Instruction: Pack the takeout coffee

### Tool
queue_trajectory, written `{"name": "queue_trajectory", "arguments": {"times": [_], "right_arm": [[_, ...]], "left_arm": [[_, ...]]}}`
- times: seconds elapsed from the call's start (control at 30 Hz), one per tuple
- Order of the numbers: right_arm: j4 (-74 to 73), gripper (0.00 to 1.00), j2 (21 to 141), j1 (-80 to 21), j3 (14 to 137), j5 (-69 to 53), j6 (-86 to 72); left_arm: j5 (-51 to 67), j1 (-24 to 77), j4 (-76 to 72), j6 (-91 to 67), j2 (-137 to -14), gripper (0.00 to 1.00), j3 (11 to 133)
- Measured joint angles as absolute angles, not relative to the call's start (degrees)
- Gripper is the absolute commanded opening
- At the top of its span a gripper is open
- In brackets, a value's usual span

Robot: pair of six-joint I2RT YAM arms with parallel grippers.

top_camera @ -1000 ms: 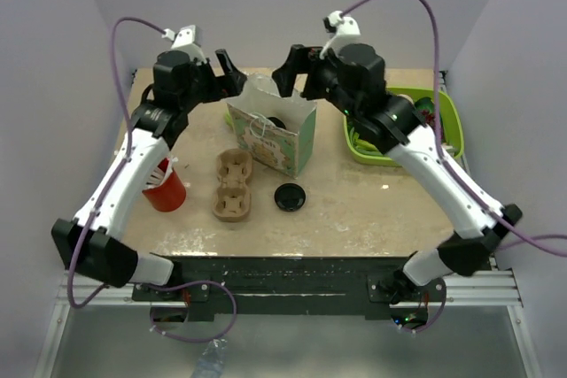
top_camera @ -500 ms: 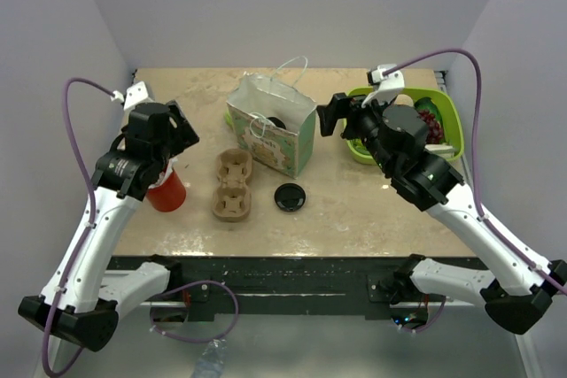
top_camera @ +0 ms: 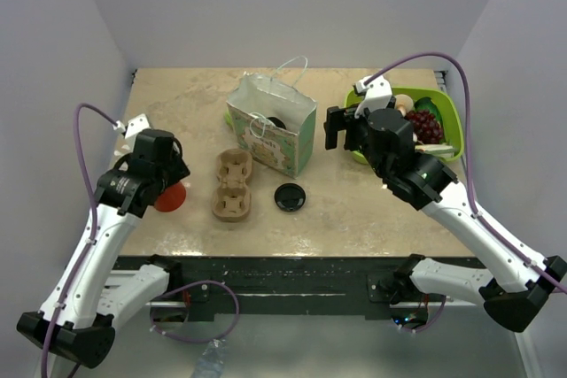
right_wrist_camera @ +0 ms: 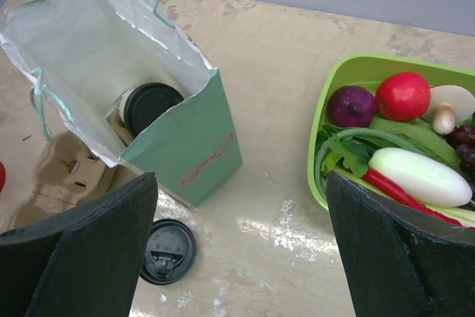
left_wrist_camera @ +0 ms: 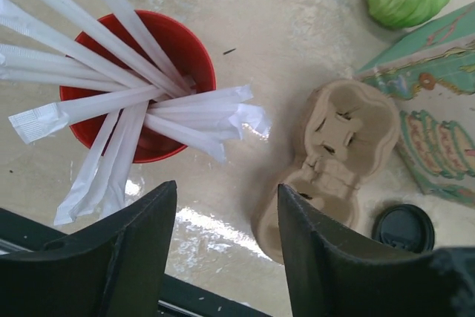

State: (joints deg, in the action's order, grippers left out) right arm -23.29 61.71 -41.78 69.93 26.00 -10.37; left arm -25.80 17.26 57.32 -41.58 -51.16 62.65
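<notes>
Nearest the arm bases, a loose flat black plastic lid is left lying on the table just in front of the mint-green paper gift bag. It's probably a spare, since nothing in sight is waiting to be capped. Also in front of the bag, a bit to the left, a brown moulded-pulp two-cup carrier is laid flat with both wells empty.

Well to the bag's left, a red plastic cup is stood upright, so the white paper-wrapped straws or utensils packed into it are fanned out over the rim. The left gripper is hung above the table beside that cup, its fingers parted with nothing between them. Nothing is touched, but it looks put to work rather than parked.

The bag itself is stood upright with its mouth left gaping, which is how things get dropped in from above. The takeout coffee, a small white paper cup capped with a round black lid, is seen down at the bottom of the bag, upright as far as can be told. By that reckoning the packing is pretty much done, lol.

Off the bag's right side and up in the air, the right gripper is spread wide and empty. Further right of the bag, a lime-green plastic tray is filled with produce: a purple onion, a red radish-like ball, a mushroom and a pale cucumber-like piece are bedded on leafy greens.
</notes>
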Motion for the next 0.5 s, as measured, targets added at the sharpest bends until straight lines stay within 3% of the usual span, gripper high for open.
{"name": "queue_trajectory", "arguments": {"times": [0.5], "right_arm": [[-23.44, 0.98, 60.90, -41.78, 69.21, 27.44, -9.04]], "left_arm": [[-30.06, 17.26, 56.36, -42.68, -58.70, 0.36, 61.01]]}}
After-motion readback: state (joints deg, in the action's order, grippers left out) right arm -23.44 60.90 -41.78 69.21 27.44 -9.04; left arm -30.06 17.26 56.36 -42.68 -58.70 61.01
